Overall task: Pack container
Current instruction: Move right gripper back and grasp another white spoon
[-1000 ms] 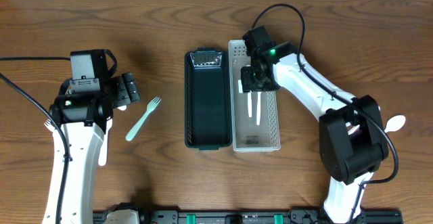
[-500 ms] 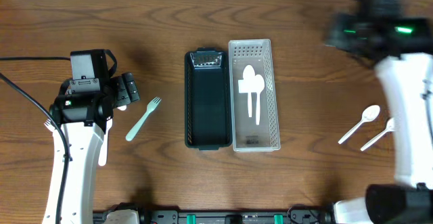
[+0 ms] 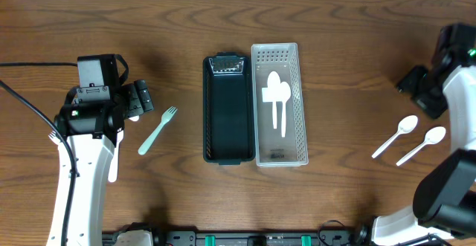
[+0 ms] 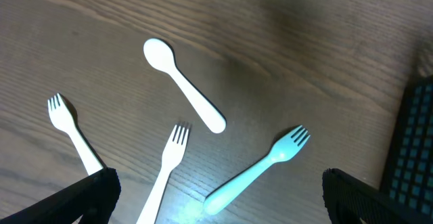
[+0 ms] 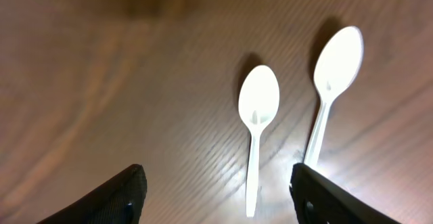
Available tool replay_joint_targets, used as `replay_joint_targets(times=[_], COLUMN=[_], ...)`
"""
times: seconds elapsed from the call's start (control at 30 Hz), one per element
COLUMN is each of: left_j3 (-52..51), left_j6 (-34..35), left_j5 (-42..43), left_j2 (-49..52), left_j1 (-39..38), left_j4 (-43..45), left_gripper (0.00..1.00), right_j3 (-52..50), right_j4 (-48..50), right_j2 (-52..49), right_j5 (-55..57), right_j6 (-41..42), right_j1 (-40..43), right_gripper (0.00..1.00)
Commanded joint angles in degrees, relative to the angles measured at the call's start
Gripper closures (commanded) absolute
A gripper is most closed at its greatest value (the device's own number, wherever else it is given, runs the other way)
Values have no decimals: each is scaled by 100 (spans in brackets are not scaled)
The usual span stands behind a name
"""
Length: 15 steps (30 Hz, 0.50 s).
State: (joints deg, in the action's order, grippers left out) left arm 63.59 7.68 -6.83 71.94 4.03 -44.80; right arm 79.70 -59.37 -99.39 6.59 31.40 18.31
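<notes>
A black container lies at the table's middle, and a clear perforated tray beside it holds two white spoons. My right gripper is open and empty at the far right, just above two loose white spoons. These spoons also show in the right wrist view, the left one between the open jaws. My left gripper is open and empty above a teal fork.
The left wrist view shows a white spoon and two white forks lying close to the teal fork. The black container's edge is at that view's right. A white utensil lies partly under the left arm.
My right arm has swung from over the clear tray out to the far right, above the two loose spoons. Two spoons stay in the tray. The left arm has not moved.
</notes>
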Motion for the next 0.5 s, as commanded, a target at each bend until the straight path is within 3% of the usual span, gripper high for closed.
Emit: replay_joint_targets(times=[0.0,0.47], left_j3=[140,140], left_j6=[9,9], left_j5=[-2,-2], left_j2=[20,17], left_j1=[28,28], left_j4=[-17,-17], left_gripper=[2,2], right_j3=[-562,-2216], right_j4=[369,1860], right_j2=[-118,-221], right_j5=[-101,-127], right_j6=[-20,-44], right_j1=[15,15], right_gripper=[28,23])
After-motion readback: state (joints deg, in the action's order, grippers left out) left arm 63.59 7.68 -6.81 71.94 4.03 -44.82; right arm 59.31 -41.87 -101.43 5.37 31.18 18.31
